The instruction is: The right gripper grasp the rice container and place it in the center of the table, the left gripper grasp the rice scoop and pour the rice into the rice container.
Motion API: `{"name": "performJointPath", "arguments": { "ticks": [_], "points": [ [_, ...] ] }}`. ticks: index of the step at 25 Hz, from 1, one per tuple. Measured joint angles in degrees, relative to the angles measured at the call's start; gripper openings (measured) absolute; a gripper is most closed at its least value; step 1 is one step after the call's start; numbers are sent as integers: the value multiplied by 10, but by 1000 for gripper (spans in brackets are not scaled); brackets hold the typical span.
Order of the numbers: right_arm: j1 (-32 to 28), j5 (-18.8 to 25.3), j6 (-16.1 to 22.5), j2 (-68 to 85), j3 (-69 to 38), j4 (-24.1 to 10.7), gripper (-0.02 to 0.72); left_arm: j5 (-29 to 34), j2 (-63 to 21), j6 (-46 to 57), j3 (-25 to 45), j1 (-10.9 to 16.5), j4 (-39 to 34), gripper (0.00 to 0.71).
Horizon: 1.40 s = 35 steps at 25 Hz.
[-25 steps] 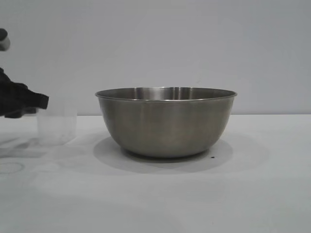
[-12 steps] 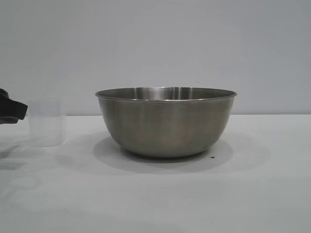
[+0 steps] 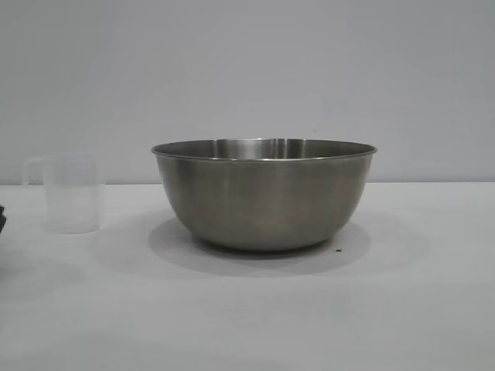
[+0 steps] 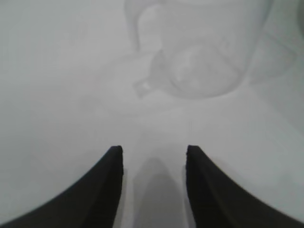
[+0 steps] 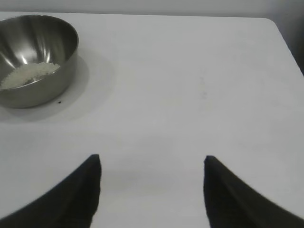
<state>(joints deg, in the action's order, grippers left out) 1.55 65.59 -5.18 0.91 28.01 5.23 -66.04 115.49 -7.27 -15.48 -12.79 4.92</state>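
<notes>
The rice container [image 3: 263,193], a wide steel bowl, stands in the middle of the white table [image 3: 309,309]; the right wrist view shows it [image 5: 33,57] with a small heap of rice [image 5: 28,75] inside. The rice scoop [image 3: 72,193], a frosted clear cup with a loop handle, stands upright on the table left of the bowl, free of any grip. My left gripper [image 4: 153,151] is open and empty, a short way back from the scoop [image 4: 199,52]. My right gripper [image 5: 152,159] hangs open and empty over bare table, well away from the bowl.
A tiny dark speck [image 3: 338,250] lies on the table by the bowl's base. The table's far edge and rounded corner [image 5: 270,21] show in the right wrist view. A plain grey wall stands behind the table.
The left gripper has let go of the scoop and drawn back leftward, nearly out of the exterior view. The scoop moved a little left, then stayed standing. The bowl has not moved.
</notes>
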Motion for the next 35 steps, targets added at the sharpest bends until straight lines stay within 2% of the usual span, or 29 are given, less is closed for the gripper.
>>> {"name": "performJointPath", "arguments": {
  "ticks": [2,6,7,12,24,29,33,35],
  "points": [
    [0,0,0,0,0,0,399,0,-1,10,8,0,0,410],
    [0,0,0,0,0,0,399,0,-6,55,14,0,-2,410],
    [0,0,0,0,0,0,399,0,-12,60,20,0,-4,451],
    [0,0,0,0,0,0,399,0,-53,61,42,0,2,436],
    [0,0,0,0,0,0,399,3,-110,55,44,0,0,436],
    [0,0,0,0,0,0,399,100,-111,38,19,0,0,436],
    [0,0,0,0,0,0,399,140,-111,37,3,0,0,436],
    [0,0,0,0,0,0,399,180,-111,36,-14,0,0,436]
  ]
}}
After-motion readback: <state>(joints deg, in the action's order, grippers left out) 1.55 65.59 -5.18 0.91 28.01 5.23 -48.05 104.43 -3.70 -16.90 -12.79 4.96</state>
